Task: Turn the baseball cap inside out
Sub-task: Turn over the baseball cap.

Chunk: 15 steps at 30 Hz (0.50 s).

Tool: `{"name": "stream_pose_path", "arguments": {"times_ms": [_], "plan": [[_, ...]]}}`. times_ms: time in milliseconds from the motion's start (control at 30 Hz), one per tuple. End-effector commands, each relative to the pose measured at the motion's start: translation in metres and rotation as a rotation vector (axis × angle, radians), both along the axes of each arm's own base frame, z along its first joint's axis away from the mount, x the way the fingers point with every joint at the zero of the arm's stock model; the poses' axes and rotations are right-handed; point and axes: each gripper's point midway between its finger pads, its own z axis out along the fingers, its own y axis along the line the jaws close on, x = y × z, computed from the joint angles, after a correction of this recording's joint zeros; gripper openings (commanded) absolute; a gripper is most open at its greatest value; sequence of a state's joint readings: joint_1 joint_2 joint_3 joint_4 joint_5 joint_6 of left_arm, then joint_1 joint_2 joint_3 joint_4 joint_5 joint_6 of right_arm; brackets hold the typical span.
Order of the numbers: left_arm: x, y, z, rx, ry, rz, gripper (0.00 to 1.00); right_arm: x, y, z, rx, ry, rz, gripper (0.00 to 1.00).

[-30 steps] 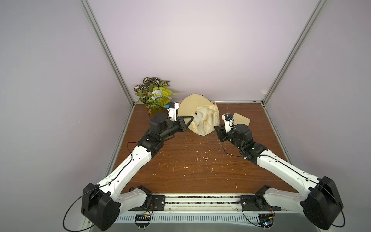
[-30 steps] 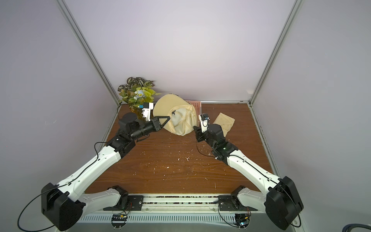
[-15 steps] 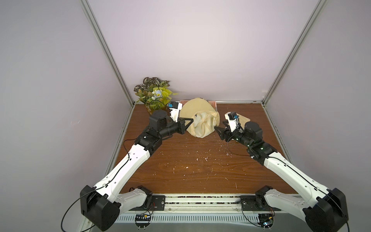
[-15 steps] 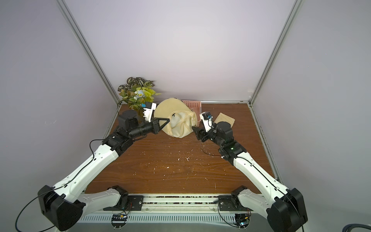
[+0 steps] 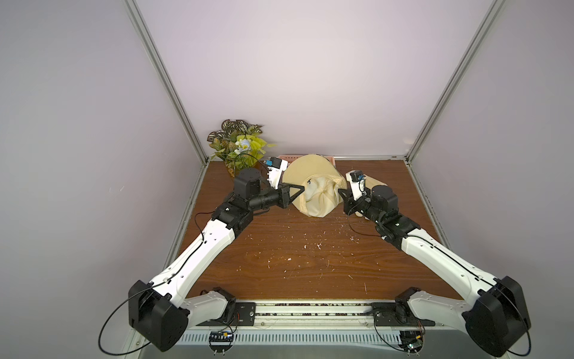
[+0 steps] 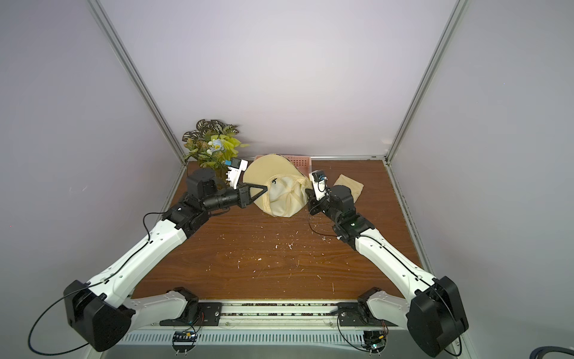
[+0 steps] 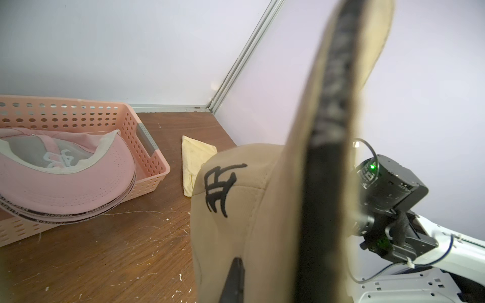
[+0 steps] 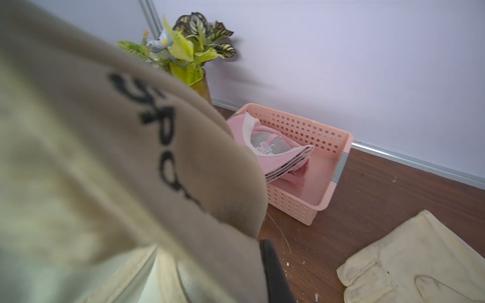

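The beige baseball cap (image 5: 316, 194) (image 6: 281, 194) is held up at the back middle of the table, its brim tilted toward the rear wall and its pale lining facing up. My left gripper (image 5: 302, 188) (image 6: 266, 188) is shut on the cap's left side near the black lettering. My right gripper (image 5: 340, 191) (image 6: 307, 191) is shut on the right edge. In the left wrist view the cap (image 7: 231, 210) fills the middle, with one dark finger (image 7: 235, 278) pressed into the fabric. In the right wrist view the cap (image 8: 105, 157) covers most of the picture; one finger (image 8: 271, 265) lies against its edge.
Against the back wall, behind the cap, a pink perforated basket (image 7: 147, 157) (image 8: 301, 131) holds a pink cap (image 7: 78, 183). A potted plant (image 5: 239, 146) stands in the back left corner. A pale glove (image 6: 348, 186) (image 8: 420, 262) lies just behind the right gripper. White crumbs dot the wooden table.
My right gripper stood open beside the cap and has now shut on its right edge; that arm's wrist rose slightly. The left gripper kept its hold and shifted slightly toward the front with the cap.
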<state>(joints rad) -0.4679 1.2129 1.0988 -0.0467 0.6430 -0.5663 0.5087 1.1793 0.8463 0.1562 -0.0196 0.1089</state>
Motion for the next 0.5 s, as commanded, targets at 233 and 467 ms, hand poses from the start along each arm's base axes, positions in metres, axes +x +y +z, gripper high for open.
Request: {"name": "stream_pose_path", "arguments": {"times_ms": [233, 467], "plan": [[0.034, 0.034, 0.073, -0.198, -0.169, 0.301, 0.0, 0.005, -0.041, -0.049, -0.152, 0.246, -0.35, 0.0], [0.058, 0.061, 0.063, -0.193, -0.227, 0.508, 0.0, -0.013, -0.006, -0.066, -0.235, 0.354, -0.14, 0.0]]}}
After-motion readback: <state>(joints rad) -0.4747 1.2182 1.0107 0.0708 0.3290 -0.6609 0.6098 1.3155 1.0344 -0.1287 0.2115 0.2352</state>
